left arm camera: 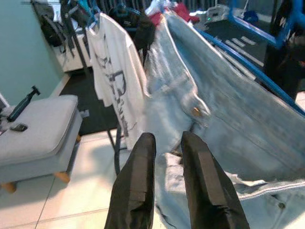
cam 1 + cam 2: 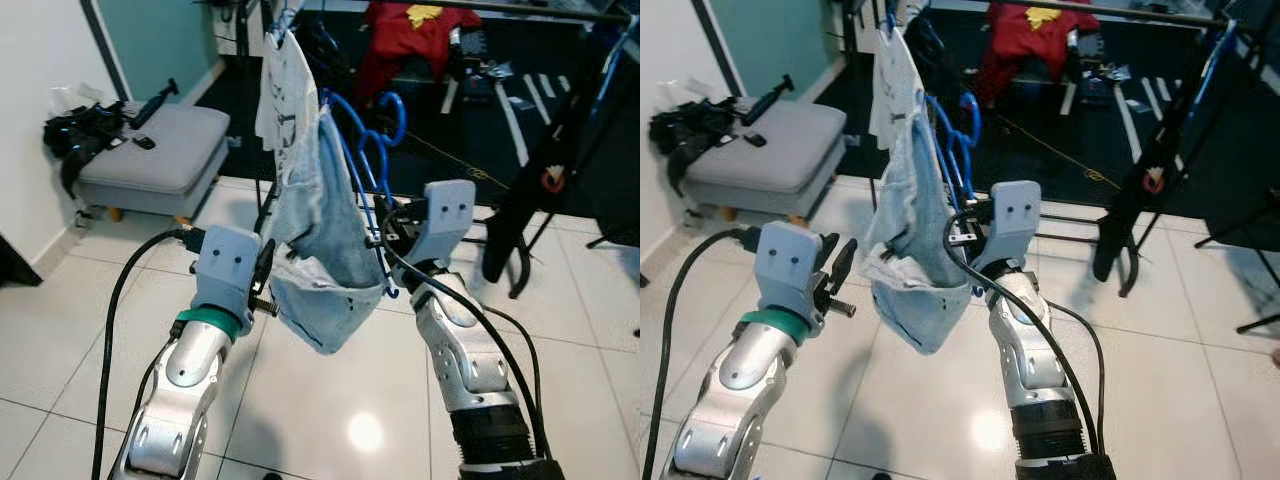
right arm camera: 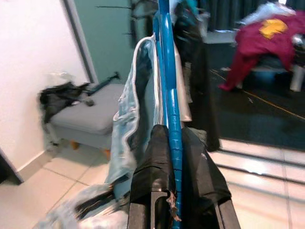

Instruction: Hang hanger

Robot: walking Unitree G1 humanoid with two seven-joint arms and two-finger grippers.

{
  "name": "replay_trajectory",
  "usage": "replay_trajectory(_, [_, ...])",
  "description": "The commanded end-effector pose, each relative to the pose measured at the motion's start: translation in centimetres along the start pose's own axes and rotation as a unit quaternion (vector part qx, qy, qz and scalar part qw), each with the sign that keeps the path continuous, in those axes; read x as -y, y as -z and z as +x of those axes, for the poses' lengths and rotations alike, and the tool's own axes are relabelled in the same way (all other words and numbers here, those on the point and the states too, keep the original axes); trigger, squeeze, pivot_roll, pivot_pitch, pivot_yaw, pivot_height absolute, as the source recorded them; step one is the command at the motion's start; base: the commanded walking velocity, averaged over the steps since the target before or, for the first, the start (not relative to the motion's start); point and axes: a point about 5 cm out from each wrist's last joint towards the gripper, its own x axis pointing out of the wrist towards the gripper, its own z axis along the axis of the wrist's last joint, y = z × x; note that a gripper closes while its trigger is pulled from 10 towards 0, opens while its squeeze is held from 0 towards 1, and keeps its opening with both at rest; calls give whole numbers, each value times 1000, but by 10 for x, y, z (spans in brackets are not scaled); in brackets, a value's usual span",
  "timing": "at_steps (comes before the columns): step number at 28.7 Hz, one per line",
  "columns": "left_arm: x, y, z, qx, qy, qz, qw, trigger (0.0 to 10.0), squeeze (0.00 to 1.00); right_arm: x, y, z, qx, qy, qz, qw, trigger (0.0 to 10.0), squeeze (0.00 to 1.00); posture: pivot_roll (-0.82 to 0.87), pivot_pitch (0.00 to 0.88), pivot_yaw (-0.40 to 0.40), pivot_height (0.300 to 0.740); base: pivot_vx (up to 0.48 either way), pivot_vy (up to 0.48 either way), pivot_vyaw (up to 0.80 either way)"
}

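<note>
a: both arms up front, nearest the head camera. right gripper [image 3: 174, 191] is clamped on the blue hanger [image 3: 167, 86], fingers pinched either side of the bar.

b: and the hanger's long axis runs up and away from that gripper, toward the rack [image 2: 262, 30] at the top left. jeans [image 2: 325, 250] are draped over it, sagging between the two arms.

a: left gripper [image 1: 167, 157]?

b: narrow gap between its fingers, nothing in them. it sits just beside the denim, aimed at the waistband button.

a: so the right arm carries the load, and it's the one to lift.

b: that's my read. the hook has to go up and forward to the rail, where a white shirt [image 1: 116, 81] already hangs.

a: any writing to read?

b: dark print on that shirt, too smeared to make out. yellow emblem on a red garment [image 2: 405, 35] further back, not legible either.

a: stool [image 2: 150, 150] off to the left, well clear.
</note>
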Motion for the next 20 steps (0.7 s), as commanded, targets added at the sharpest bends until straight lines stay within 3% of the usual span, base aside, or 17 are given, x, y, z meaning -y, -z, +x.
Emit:
replay_trajectory(1, [-2, 6, -2, -11, -1, 1, 1000, 10000, 0, -1, -1, -6, 21, 3, -14, 1000, 10000, 0, -88, 56, 71, 740, 0, 0, 0])
replay_trajectory(8, [-1, 7, -2, -14, -1, -9, 1000, 10000, 0, -2, 3, -14, 15, -9, -30, 999, 10000, 0, -91, 52, 73, 740, 0, 0, 0])
replay_trajectory(10, [2, 3, -1, -3, 14, -3, 1000, 10000, 0, 12, -11, -14, 40, 34, -39, 998, 10000, 0, -105, 48, 71, 740, 0, 0, 0])
replay_trajectory(15, [2, 2, 0, 3, 14, 0, 1000, 10000, 0, 17, -17, -13, 54, 47, -43, 997, 10000, 0, -105, 48, 71, 740, 0, 0, 0])
replay_trajectory(20, [3, -1, 5, 18, 9, 5, 1000, 10000, 0, 31, -33, -6, 94, 90, -58, 990, 10000, 0, -117, 40, 73, 740, 480, 0, 0])
